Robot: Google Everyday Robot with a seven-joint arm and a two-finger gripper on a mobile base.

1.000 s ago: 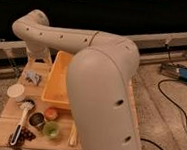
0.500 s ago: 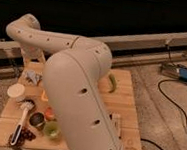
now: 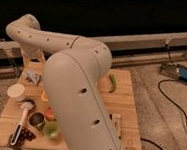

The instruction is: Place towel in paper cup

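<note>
End effector (image 3: 34,62) above towel (image 3: 31,76), near edge.

gripper hidden behind the arm (image 3: 77,95) (much of the table (image 3: 128,111) too)

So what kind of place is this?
Likely a lab or office test area: low wooden table on speckled floor, loose cables and a blue box by the wall ledge. The gripper hangs over the table's back-left, above the towel.
</note>
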